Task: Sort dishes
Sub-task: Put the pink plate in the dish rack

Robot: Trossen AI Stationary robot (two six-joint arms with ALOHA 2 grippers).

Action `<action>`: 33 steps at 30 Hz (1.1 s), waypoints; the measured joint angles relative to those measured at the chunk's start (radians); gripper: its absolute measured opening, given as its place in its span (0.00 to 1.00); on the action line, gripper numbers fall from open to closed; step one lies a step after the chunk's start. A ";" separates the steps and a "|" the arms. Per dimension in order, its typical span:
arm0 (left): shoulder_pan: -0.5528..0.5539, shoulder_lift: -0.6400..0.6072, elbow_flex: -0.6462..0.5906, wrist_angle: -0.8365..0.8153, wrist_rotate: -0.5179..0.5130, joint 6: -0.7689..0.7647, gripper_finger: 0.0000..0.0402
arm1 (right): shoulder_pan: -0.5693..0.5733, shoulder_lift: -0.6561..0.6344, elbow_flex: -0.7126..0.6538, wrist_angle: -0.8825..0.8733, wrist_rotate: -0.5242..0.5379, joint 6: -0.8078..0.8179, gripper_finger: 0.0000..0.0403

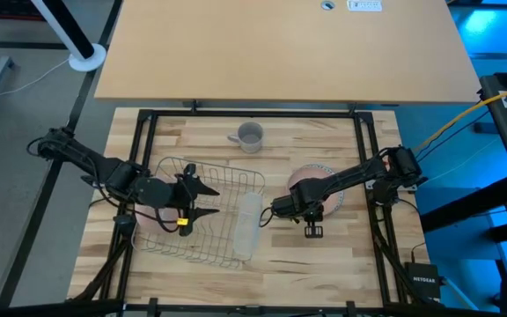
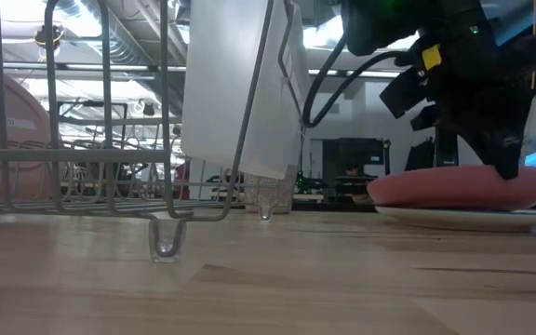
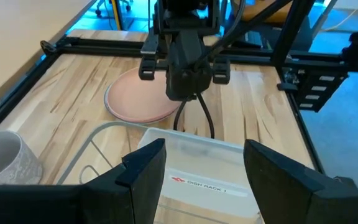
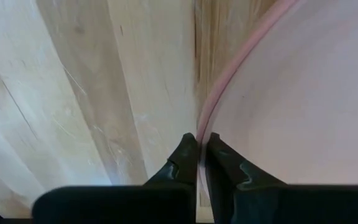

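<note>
Pinched between my right gripper's (image 4: 198,151) dark fingertips was the round salmon-pink plate's (image 4: 291,99) rim, gripped thin for lifting toward the wire rack (image 1: 202,211).

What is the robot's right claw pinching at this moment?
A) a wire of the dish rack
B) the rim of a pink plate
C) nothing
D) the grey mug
B: in the right wrist view the right gripper has its fingers closed on the edge of the pink plate.
</note>
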 joint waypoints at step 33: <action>0.000 0.052 0.000 0.001 0.000 0.000 0.52 | 0.000 0.000 0.000 -0.044 0.030 0.017 0.22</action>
